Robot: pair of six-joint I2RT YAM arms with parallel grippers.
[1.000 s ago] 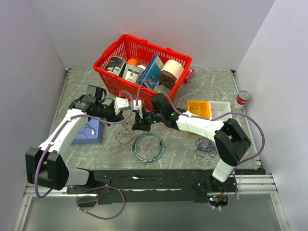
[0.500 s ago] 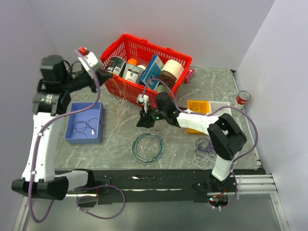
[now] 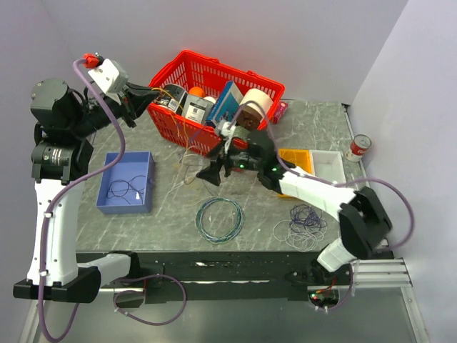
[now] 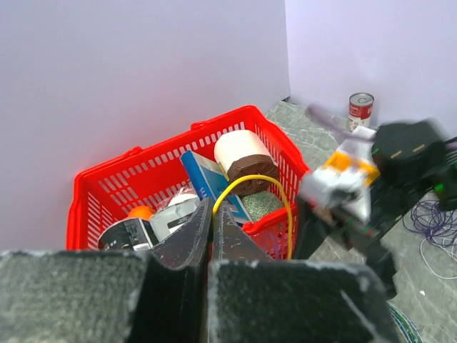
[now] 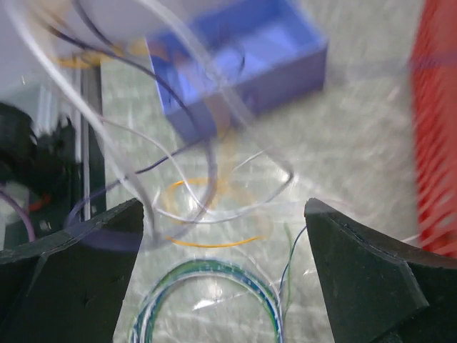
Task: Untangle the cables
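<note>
Top external view: the task is judged partly done. A black wire (image 3: 127,190) is seen lying alone in the blue tray (image 3: 114,206), and a purple bunch (image 3: 303,223) is laid well apart at the table's (image 3: 314,121) right side, though its loops are not sorted. A loose tangle (image 3: 188,158) of white, yellowish and dark strands is spread in front of the red basket (image 3: 187,56), between the two arms, so separation is not finished.

The left gripper (image 4: 213,211) is raised beside the basket and clenched on a yellow wire (image 4: 271,187), which is arched stiffly from the fingertips. The right gripper (image 5: 225,211) is spread wide with nothing grasped; blurred strands are seen hanging between its jaws.

The wires are hair-thin and curled in scribbly loops, and are judged springy. The marbled table is taken to be smooth and hard. The basket is made as an open lattice, apparently plastic. A teal ring (image 3: 220,218) is coiled neatly near the tangle
</note>
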